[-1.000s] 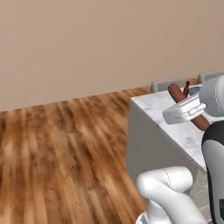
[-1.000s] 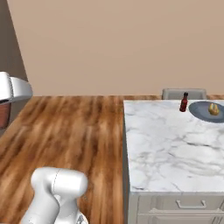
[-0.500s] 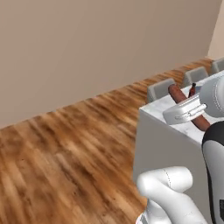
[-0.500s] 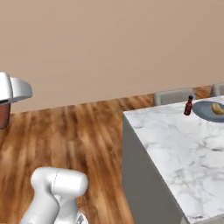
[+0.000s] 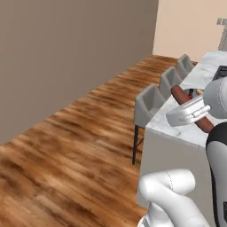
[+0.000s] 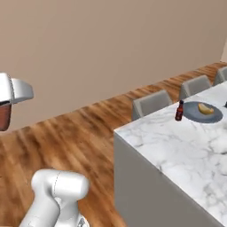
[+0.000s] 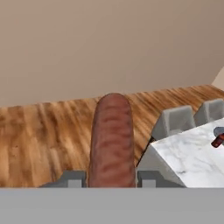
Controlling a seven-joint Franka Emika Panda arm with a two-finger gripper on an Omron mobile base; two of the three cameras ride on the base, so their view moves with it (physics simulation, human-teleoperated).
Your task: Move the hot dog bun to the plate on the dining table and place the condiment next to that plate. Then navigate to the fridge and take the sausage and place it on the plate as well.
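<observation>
My gripper [image 7: 111,177] is shut on the sausage [image 7: 111,140], a reddish-brown cylinder that sticks out ahead between the fingertips [image 7: 72,178]. From the left base camera the gripper [image 5: 191,111] carries the sausage [image 5: 179,93] in the air beside the dining table [image 5: 190,131]. In the right base view the gripper [image 6: 6,104] is at the left edge, far from the table. On the marble dining table [image 6: 177,146] lies the blue-grey plate [image 6: 213,117] with the hot dog bun [image 6: 205,108] on it. The condiment [image 6: 179,110] stands just left of the plate.
Grey chairs [image 6: 150,103] [image 6: 195,85] line the table's far side, and the left base camera sees the chairs [image 5: 148,104] in a row. Wooden floor [image 5: 66,146] spreads out to a beige wall. The table's near corner [image 7: 153,151] lies right of the sausage.
The whole picture has shifted as the base turned and drove. The table now shows corner-on and the chairs have come into view. The gripper has kept its hold on the sausage.
</observation>
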